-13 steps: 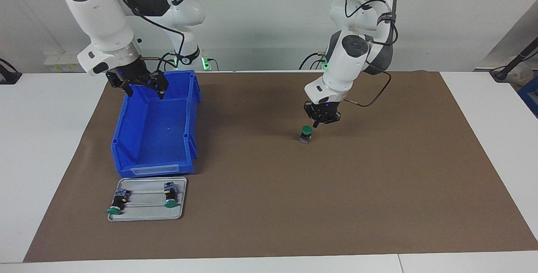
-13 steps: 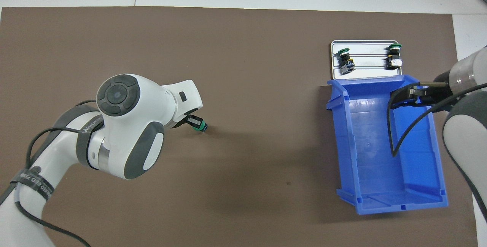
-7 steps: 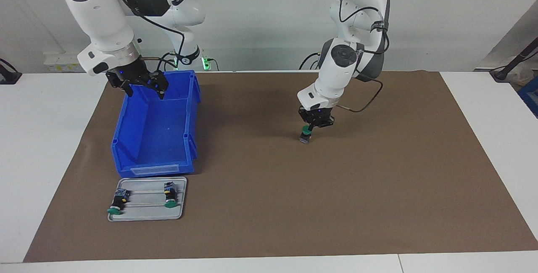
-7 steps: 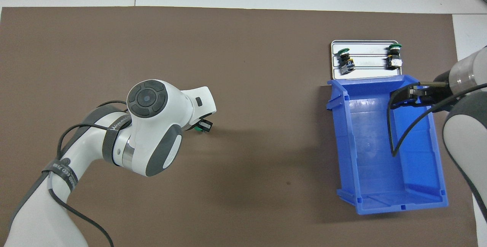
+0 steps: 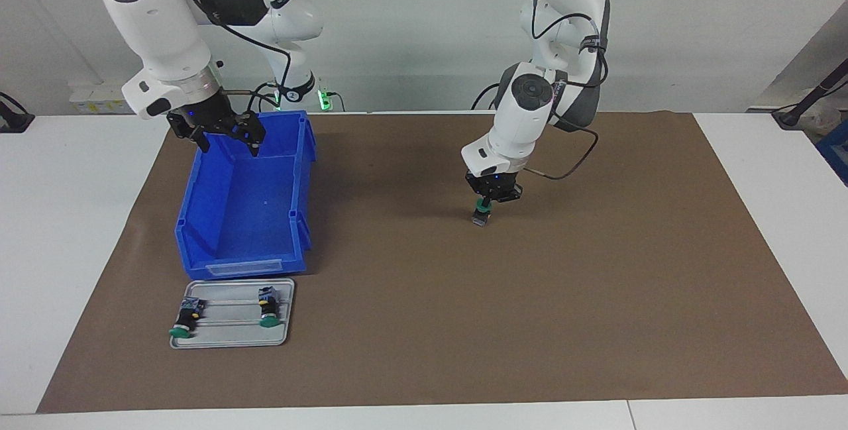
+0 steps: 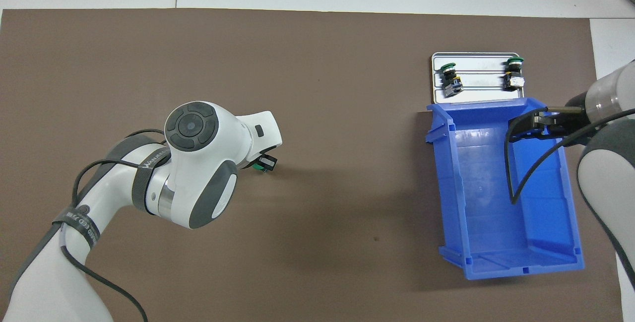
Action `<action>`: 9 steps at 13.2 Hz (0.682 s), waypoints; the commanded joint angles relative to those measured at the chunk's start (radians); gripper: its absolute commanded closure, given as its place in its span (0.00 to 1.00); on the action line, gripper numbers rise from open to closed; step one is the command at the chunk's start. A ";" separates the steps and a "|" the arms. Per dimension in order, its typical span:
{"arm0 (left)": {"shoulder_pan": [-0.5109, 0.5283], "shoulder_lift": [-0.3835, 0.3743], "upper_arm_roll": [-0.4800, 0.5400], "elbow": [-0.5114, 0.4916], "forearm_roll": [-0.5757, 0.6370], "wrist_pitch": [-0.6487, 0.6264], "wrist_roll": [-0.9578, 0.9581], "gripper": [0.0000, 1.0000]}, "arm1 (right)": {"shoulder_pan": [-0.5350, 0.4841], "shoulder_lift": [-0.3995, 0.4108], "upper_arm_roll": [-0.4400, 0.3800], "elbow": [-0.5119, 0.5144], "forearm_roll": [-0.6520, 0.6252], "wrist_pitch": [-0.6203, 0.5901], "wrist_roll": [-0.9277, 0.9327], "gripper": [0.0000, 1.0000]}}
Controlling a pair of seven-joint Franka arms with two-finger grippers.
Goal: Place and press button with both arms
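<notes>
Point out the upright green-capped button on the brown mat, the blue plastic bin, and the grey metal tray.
Upright green-capped push-button (image 5: 481,215): facing view, on its body below the cap.
Blue plastic bin (image 6: 501,262): overhead view, on its low wall nearest the robots.
Grey metal tray (image 5: 228,338): facing view, on its bare rim.

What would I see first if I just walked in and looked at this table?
Probably the big blue bin at the right arm's end of the brown mat, with the right claw hanging open over its rim. Next, the left claw, shut and pointing down on the green-capped button standing alone mid-mat. Two more buttons lie on a small grey tray just past the bin, farther from the robots.
</notes>
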 commanded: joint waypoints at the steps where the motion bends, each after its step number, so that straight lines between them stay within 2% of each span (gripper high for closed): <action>1: 0.036 -0.027 0.016 0.046 0.023 -0.075 -0.015 1.00 | -0.007 -0.002 0.006 0.000 0.000 -0.003 -0.024 0.00; 2: 0.068 -0.043 0.014 0.046 0.023 -0.093 -0.011 0.73 | -0.007 -0.002 0.006 0.000 0.000 -0.003 -0.024 0.00; 3: 0.091 -0.052 0.014 0.043 0.023 -0.100 -0.005 0.01 | -0.007 -0.002 0.006 0.000 0.000 -0.003 -0.024 0.00; 5: 0.134 -0.067 0.016 0.045 0.023 -0.159 0.038 0.00 | -0.007 0.000 0.006 0.000 0.000 -0.003 -0.024 0.00; 9: 0.310 -0.122 0.017 0.043 0.023 -0.280 0.040 0.00 | -0.007 -0.002 0.006 0.000 0.000 -0.003 -0.024 0.00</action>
